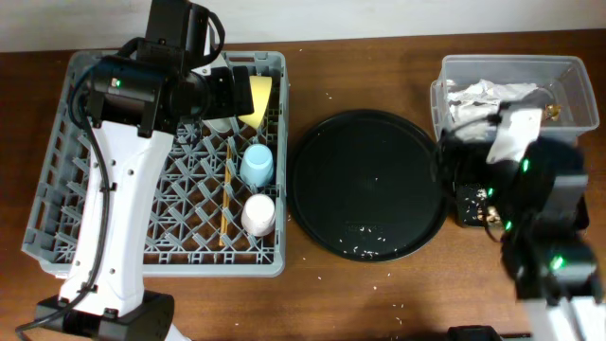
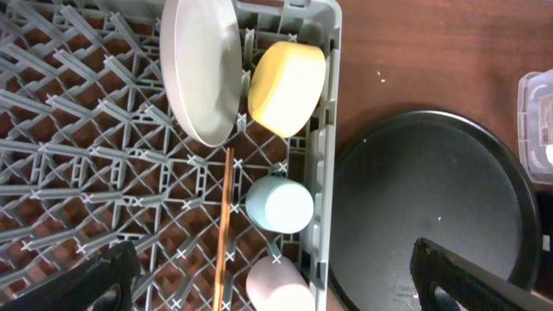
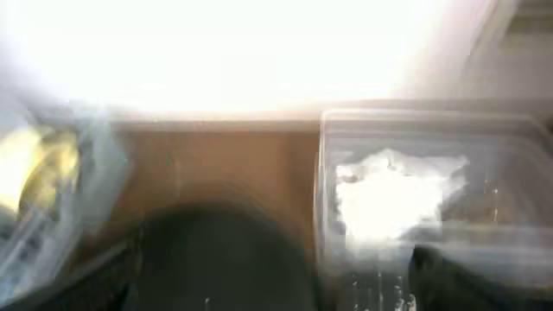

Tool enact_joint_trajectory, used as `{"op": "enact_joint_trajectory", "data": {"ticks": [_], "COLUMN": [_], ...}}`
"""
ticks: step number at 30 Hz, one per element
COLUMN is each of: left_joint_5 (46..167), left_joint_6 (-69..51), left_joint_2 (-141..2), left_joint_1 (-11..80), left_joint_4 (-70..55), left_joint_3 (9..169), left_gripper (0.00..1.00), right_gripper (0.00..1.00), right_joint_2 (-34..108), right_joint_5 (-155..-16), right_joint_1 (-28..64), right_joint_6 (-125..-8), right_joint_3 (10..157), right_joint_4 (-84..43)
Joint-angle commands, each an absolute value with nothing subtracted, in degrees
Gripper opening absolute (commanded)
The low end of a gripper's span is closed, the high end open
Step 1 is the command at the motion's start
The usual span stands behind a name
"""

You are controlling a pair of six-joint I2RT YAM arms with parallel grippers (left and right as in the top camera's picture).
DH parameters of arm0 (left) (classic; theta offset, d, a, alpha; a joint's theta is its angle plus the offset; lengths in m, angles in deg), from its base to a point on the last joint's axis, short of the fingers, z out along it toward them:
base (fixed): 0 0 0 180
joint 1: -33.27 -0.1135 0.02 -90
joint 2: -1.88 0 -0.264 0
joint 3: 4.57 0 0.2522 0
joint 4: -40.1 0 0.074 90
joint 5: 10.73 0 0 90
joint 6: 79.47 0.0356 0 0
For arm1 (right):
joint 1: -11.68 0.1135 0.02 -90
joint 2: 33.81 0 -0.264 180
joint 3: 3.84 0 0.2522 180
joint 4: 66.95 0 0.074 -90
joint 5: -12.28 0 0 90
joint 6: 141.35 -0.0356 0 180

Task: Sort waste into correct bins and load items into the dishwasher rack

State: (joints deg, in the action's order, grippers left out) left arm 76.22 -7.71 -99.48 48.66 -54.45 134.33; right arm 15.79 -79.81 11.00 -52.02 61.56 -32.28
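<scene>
The grey dishwasher rack (image 1: 57, 189) holds the pale plate (image 2: 200, 69) on edge, the yellow bowl (image 1: 256, 99), the blue cup (image 1: 258, 163), the pink-white cup (image 1: 258, 214) and the chopsticks (image 1: 225, 194). My left gripper (image 2: 285, 281) is open and empty above the rack's right side, over the cups. The clear tub (image 1: 568, 71) holds the white napkin (image 1: 481, 95) and the gold wrapper (image 1: 559, 106). The shallow black tray (image 1: 471, 201) with rice-like bits is mostly hidden by my right arm. My right gripper (image 1: 461, 166) is above it; its view is blurred and the jaws look open and empty.
The large round black tray (image 1: 369, 185) lies between the rack and the bins, with white crumbs near its front. Crumbs are scattered on the brown table around it. The round tray (image 2: 432, 216) also shows in the left wrist view.
</scene>
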Motion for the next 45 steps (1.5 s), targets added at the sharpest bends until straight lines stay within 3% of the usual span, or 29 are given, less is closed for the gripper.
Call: {"op": "enact_joint_trajectory", "data": {"ticks": [1, 7, 11, 15, 34, 41, 45], "left_joint_5": [76.7, 76.7, 76.7, 76.7, 76.7, 67.4, 68.9], "left_joint_6": [-7.9, -7.9, -7.9, -7.9, -7.9, -7.3, -2.1], "left_joint_2": [-99.6, -99.6, -99.6, -99.6, -99.6, -98.8, -88.8], "left_joint_1": [48.5, 48.5, 48.5, 48.5, 48.5, 48.4, 46.3], "left_joint_4": [-54.3, -54.3, -54.3, -54.3, -54.3, -56.5, -42.0], "left_joint_3": [134.5, 134.5, 134.5, 134.5, 134.5, 133.7, 119.1], "left_gripper": [1.00, 1.00, 1.00, 1.00, 1.00, 1.00, 1.00], "right_gripper": [0.98, 0.99, 0.98, 0.99, 0.99, 0.98, 0.98], "right_joint_2": [4.9, -21.2, -26.6, -33.6, -33.6, -33.6, -33.6], "right_joint_5": [-78.1, -73.8, -74.0, -74.5, -76.2, -76.2, -76.2], "right_joint_1": [11.5, 18.8, 19.6, 19.6, 19.5, 19.6, 19.6], "right_joint_6": [-53.9, -54.8, -54.9, -54.8, -54.8, -54.8, -54.8], "right_joint_3": [44.6, 18.0, 11.2, 10.2, 10.2, 10.2, 10.2], "right_joint_4": [-41.6, -54.2, -57.6, -51.9, -48.5, -48.5, -48.5]}}
